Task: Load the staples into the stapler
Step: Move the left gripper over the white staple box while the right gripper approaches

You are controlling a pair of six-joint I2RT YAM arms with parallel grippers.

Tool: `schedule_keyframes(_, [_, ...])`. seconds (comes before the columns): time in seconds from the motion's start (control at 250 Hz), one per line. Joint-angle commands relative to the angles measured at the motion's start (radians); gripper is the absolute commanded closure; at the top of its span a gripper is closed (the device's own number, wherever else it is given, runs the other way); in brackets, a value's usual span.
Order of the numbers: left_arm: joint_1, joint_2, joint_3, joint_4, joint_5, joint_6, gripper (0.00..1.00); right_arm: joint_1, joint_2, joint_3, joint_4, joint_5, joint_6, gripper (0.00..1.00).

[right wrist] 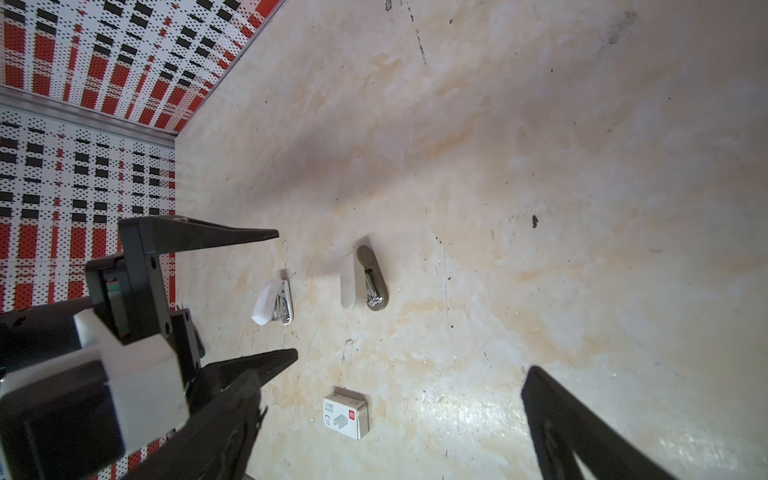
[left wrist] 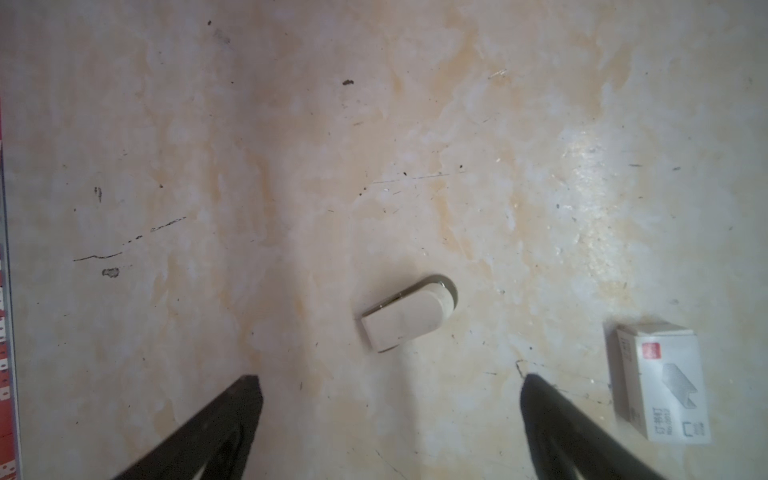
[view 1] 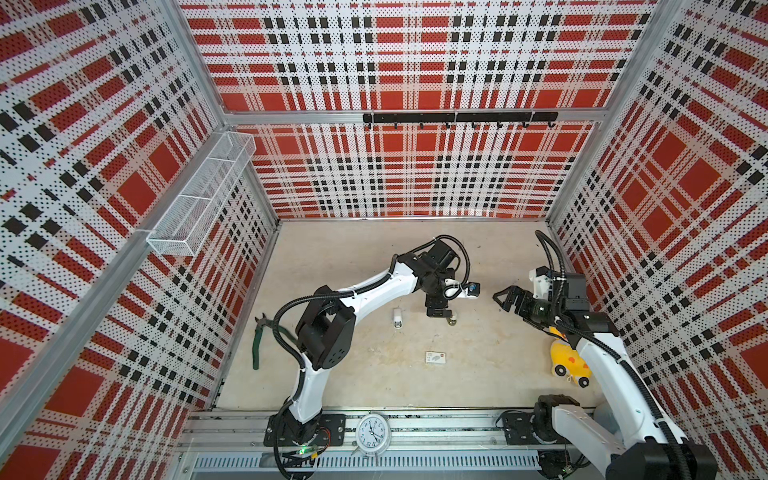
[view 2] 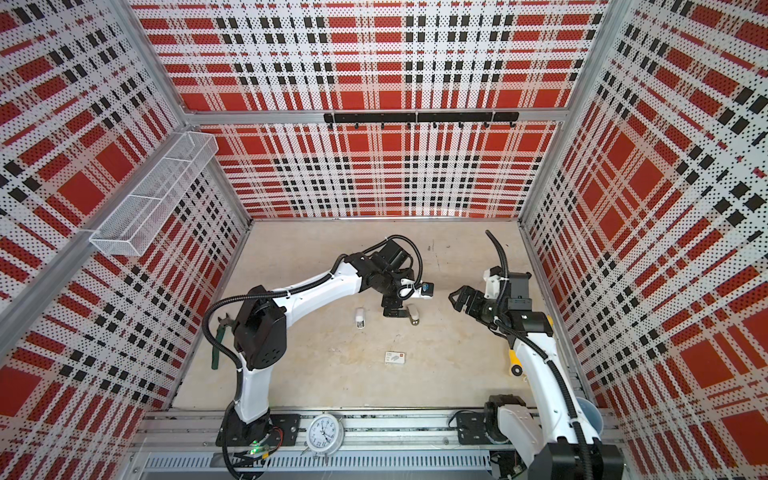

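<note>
Currently the staple box (right wrist: 346, 417) is lying on the bench (view 1: 353, 374), contents hidden; the beige stapler (left wrist: 409, 318) is sitting just below the left jaws, white stapler (right wrist: 274, 303) nearby; those and the right jaws are gaping wide, empty

We are looking into a booth whose three walls (view 1: 395, 62) are showing perforated panels printed in red, black and white plaid. On the back wall a black hook rail (view 1: 459, 117) is sitting on a horizontal aluminium beam (view 1: 299, 117). Left of the hook rail and lower, we are seeing a white wire basket (view 1: 203, 195) hanging on the side wall. Below the hook rail a beige, mottled floor (view 1: 353, 266) is spreading out, scuffed with dark marks, and a bright patch of light (left wrist: 590, 183) is glinting on it.
</note>
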Motion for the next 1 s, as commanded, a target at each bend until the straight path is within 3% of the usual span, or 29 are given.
schedule_keyframes(0.0, [-0.031,0.027,0.035,-0.08,-0.03,0.116,0.01,-0.014,-0.028,-0.004,-0.04,0.01,0.013,0.0])
schedule_keyframes(0.228, [-0.047,0.098,0.091,-0.105,-0.056,0.191,0.05,-0.087,-0.136,0.018,-0.098,0.043,0.046,0.02])
schedule_keyframes(0.44, [-0.034,0.111,0.145,-0.194,-0.061,0.126,0.1,-0.099,-0.147,0.052,-0.177,0.038,0.001,0.01])
schedule_keyframes(0.48, [-0.025,0.078,0.115,-0.191,-0.045,0.087,0.09,-0.099,-0.146,0.047,-0.18,0.019,-0.01,0.01])
schedule_keyframes(0.5, [-0.021,0.06,0.094,-0.179,-0.042,0.062,0.0,-0.099,-0.144,0.045,-0.182,0.009,-0.013,0.01])
schedule_keyframes(0.74, [-0.032,-0.203,-0.26,-0.055,-0.029,-0.176,0.01,-0.099,-0.137,-0.065,-0.111,-0.26,-0.058,0.02])
schedule_keyframes(0.876, [-0.037,-0.293,-0.416,0.003,0.003,-0.21,0.0,-0.086,-0.111,-0.086,-0.137,-0.331,-0.087,0.02])
schedule_keyframes(0.996, [-0.047,-0.312,-0.505,0.085,0.031,-0.249,0.02,0.004,-0.089,-0.133,-0.066,-0.335,-0.034,0.02])
